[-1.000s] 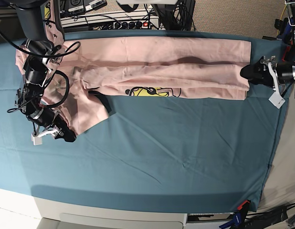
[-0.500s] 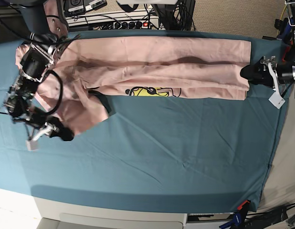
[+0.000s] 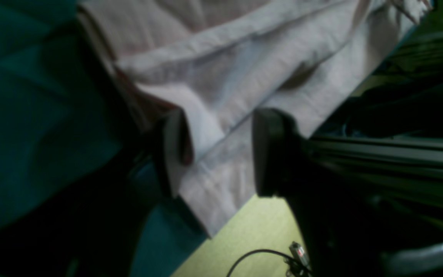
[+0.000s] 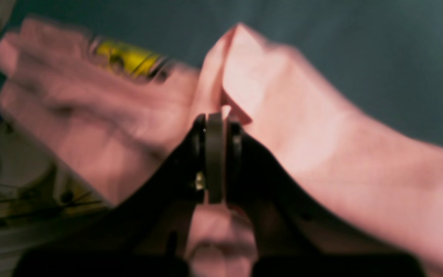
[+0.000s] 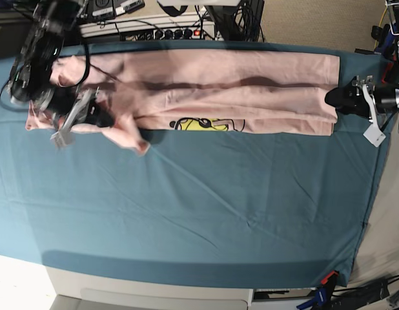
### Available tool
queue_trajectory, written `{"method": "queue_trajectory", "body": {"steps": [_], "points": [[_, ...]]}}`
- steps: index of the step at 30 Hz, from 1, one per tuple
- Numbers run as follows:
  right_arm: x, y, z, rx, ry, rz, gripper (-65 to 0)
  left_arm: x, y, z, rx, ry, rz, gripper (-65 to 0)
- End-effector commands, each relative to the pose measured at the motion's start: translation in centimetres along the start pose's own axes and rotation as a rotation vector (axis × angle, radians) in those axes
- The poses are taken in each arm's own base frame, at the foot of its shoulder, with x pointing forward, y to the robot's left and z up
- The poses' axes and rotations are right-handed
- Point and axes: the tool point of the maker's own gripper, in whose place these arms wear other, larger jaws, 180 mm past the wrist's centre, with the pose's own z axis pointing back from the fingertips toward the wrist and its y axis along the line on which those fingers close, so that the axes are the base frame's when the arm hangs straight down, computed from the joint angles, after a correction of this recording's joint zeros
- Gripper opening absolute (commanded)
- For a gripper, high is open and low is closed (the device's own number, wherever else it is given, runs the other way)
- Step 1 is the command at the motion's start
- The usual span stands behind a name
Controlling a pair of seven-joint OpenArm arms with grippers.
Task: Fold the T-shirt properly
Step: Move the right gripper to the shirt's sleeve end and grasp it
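Observation:
The pale pink T-shirt (image 5: 238, 84) lies stretched left to right along the far side of the table, its yellow-black graphic (image 5: 199, 124) peeking out at the near fold. My right gripper (image 5: 99, 116) is at the shirt's left end, shut on a fold of sleeve cloth (image 4: 240, 77) that it holds lifted; the wrist view is motion-blurred. My left gripper (image 5: 334, 98) sits at the shirt's right edge. In the left wrist view its fingers (image 3: 171, 154) stand apart around the layered hem (image 3: 214, 127), open.
The teal table cloth (image 5: 219, 194) covers the whole table. Power strips and cables (image 5: 154, 26) sit behind the far edge. A white tag (image 5: 375, 135) hangs off the left arm near the table's right edge. Floor (image 3: 244, 231) shows below the hem.
The right gripper shut on the sleeve at the near left and carried it up toward the far side, onto the shirt's body. The left arm has not moved.

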Motion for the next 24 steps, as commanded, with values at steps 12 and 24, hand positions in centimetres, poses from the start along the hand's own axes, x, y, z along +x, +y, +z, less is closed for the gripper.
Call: {"method": "queue_trajectory", "body": {"steps": [12,24], "points": [[-3.9,5.9,2.1,0.044,0.052,0.034,-65.0,1.2,0.0,0.9,0.006,-0.025,-0.030,-35.4],[-4.3,6.0,2.2,0.045,0.060,0.028,-39.4,1.2,0.0,0.9,0.006,-0.025,-0.030,-35.4]]}}
